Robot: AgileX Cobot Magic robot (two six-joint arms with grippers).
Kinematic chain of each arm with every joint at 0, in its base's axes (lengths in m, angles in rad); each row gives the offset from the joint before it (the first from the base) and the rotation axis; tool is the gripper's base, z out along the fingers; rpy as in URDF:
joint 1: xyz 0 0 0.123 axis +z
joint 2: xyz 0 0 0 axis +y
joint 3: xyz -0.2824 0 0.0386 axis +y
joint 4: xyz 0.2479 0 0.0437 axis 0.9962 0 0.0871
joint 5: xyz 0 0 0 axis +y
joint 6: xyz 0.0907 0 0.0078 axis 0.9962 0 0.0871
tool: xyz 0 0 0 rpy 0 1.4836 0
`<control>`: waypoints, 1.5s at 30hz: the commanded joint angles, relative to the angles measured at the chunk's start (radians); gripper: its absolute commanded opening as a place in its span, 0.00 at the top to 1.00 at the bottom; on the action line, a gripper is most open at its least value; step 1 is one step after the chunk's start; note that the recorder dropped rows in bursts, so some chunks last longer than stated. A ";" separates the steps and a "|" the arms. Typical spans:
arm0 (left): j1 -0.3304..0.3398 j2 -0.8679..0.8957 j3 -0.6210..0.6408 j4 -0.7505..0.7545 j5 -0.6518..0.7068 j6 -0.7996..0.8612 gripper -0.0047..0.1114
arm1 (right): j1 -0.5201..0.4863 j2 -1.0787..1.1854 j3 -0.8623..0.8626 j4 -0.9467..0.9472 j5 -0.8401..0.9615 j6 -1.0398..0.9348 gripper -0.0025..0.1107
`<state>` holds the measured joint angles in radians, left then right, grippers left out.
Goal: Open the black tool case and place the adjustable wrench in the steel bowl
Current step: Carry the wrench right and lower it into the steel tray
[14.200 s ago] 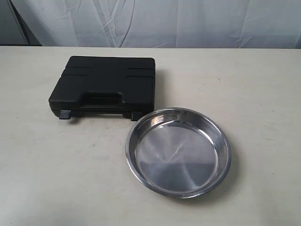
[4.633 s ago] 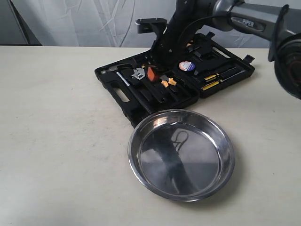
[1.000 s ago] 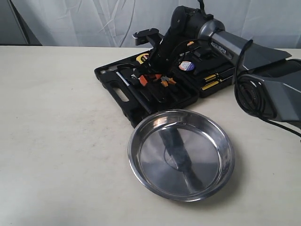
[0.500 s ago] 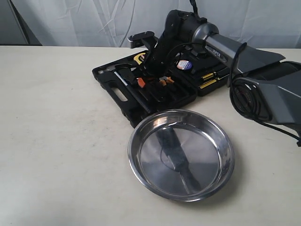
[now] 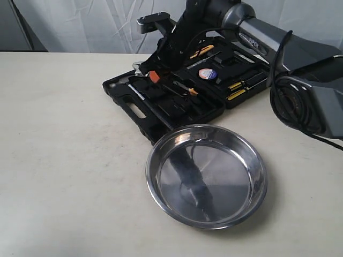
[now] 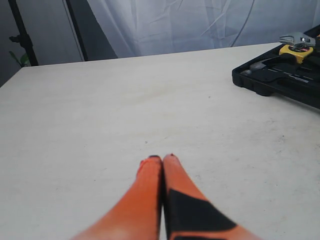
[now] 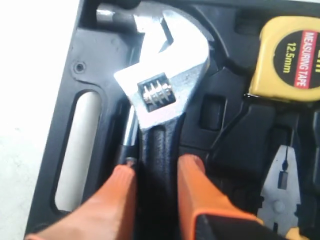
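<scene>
The left tool (image 6: 162,161) hangs low over bare bench (image 5: 64,160) with its orange fingers pressed together and nothing between them. It is well apart from the black tool case (image 5: 122,95).

The case lies open and flat at the far middle of the bench. Its handle-slot half is to the left and nearer, and its other half runs off to the right and farther back. In the left half, the adjustable wrench (image 7: 165,75) has its silver head beside the handle slot, with a yellow tape measure (image 7: 287,55) just to its other side.

The right tool (image 7: 157,167) reaches across from the right and pinches the wrench's black handle just below the head, one orange finger on each side. The wrench head seems raised a little above the case. Yellow-and-black screwdrivers (image 5: 236,91) sit in the right half.

The steel bowl (image 5: 230,182) stands on the near side, just in front of the case, and has no tool in it.
</scene>
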<state>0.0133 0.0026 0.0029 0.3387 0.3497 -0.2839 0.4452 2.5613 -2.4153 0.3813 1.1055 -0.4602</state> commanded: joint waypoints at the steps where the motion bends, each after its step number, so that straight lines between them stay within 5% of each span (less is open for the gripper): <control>1: 0.004 -0.003 -0.003 0.004 -0.011 -0.001 0.96 | -0.004 -0.043 -0.004 -0.001 0.041 -0.010 0.99; 19: 0.004 -0.003 -0.003 0.004 -0.011 -0.001 0.96 | -0.038 -0.276 0.159 -0.083 0.116 0.125 0.99; 24: 0.004 -0.003 -0.003 0.004 -0.011 -0.001 0.96 | -0.038 -0.410 0.379 -0.136 0.104 0.139 0.99; 38: 0.004 -0.003 -0.003 0.004 -0.011 -0.001 0.96 | -0.038 -0.948 1.311 -0.125 -0.342 0.198 0.99; 45: 0.004 -0.003 -0.003 0.004 -0.011 -0.001 0.96 | -0.036 -0.981 1.476 -0.052 -0.491 0.149 0.99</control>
<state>0.0133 0.0026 0.0029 0.3387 0.3497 -0.2839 0.4136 1.5862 -0.9665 0.2786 0.6927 -0.2731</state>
